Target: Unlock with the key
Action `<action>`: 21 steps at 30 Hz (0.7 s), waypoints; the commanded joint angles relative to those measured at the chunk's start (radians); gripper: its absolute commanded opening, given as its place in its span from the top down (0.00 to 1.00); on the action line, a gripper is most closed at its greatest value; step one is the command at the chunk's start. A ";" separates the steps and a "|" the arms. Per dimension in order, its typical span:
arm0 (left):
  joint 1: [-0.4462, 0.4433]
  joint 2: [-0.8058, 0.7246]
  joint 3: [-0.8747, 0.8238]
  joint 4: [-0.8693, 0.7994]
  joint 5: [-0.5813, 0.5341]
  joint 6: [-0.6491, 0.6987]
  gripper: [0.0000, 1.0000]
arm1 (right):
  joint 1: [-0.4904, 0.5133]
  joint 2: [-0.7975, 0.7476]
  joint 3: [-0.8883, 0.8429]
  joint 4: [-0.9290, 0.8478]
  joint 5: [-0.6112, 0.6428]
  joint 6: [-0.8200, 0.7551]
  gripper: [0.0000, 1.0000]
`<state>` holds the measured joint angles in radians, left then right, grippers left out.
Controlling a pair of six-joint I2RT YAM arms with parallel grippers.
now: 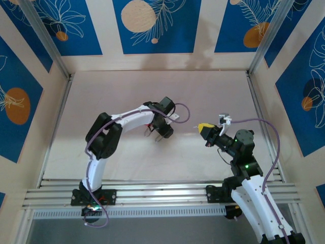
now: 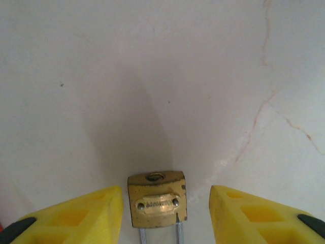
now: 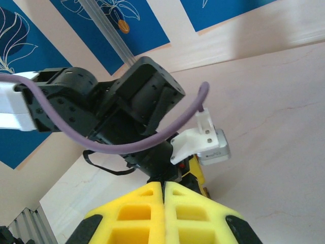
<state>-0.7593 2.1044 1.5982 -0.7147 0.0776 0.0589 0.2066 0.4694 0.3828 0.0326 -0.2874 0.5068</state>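
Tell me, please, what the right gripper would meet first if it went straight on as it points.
Probably the left arm's black wrist, straight ahead of the right gripper; how far off is unclear.

The desk (image 2: 76, 76) is seen in pale cream, crossed by thin reddish-brown veins like marble. The padlock (image 2: 156, 199) is coloured a dull brass, darkened in specks along its edges, and its shackle (image 2: 143, 236) is silvery steel. The fingers (image 2: 76, 216) of the left end effector (image 2: 166, 192) are bright yellow with black inserts; the same yellow and black are worn by the right end effector (image 3: 163, 187). The arms (image 1: 132, 116) are finished in white with black joints, and purple cables (image 3: 122, 148) are run along them. The walls (image 1: 81, 25) are panelled in deep blue, patterned with white outlined leaves and orange and cream discs, and divided by cream strips. A green light (image 1: 246, 165) is shown on the right arm.
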 commanded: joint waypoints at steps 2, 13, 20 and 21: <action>0.009 0.055 0.064 -0.160 0.009 0.003 0.52 | -0.006 -0.004 -0.006 0.003 0.003 0.006 1.00; 0.012 0.140 0.174 -0.309 -0.005 0.036 0.56 | -0.006 -0.005 -0.014 0.016 0.000 0.009 1.00; 0.018 0.200 0.223 -0.353 -0.010 0.059 0.58 | -0.006 -0.023 -0.018 0.011 0.002 0.009 1.00; 0.021 0.203 0.223 -0.348 -0.010 0.058 0.58 | -0.006 -0.023 -0.020 0.012 0.000 0.009 1.00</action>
<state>-0.7502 2.2589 1.8149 -1.0016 0.0700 0.0898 0.2047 0.4610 0.3790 0.0368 -0.2874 0.5068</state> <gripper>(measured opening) 0.419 0.064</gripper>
